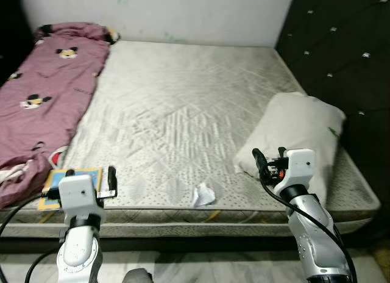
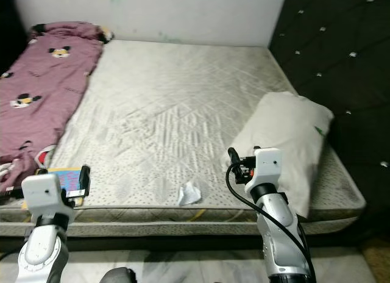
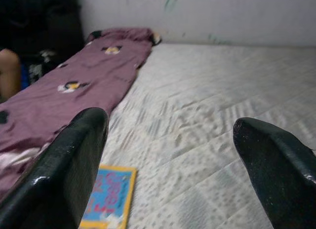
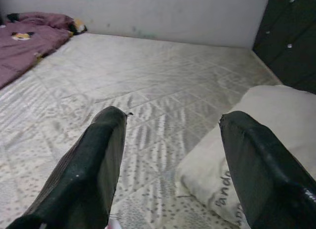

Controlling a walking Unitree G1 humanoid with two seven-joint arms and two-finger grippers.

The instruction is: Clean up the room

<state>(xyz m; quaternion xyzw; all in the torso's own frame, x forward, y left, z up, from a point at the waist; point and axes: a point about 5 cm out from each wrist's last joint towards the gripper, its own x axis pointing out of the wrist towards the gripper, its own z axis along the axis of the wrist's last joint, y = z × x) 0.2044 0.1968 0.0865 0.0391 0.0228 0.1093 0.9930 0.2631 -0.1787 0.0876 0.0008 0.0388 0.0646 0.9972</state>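
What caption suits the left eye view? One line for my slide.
Both hands open over a bare mattress: crumpled paper, book, pillow, pink blanket.

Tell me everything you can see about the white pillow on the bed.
The white pillow is soft, plump and roughly rectangular, in off-white fabric with a small green mark near one edge and some dark lettering on its near end, seen from the right wrist. It lies flat and slightly askew on the right side of the bare grey mattress, close to the dark tufted headboard. The right gripper, jaws open, hovers at its near corner; contact cannot be told.
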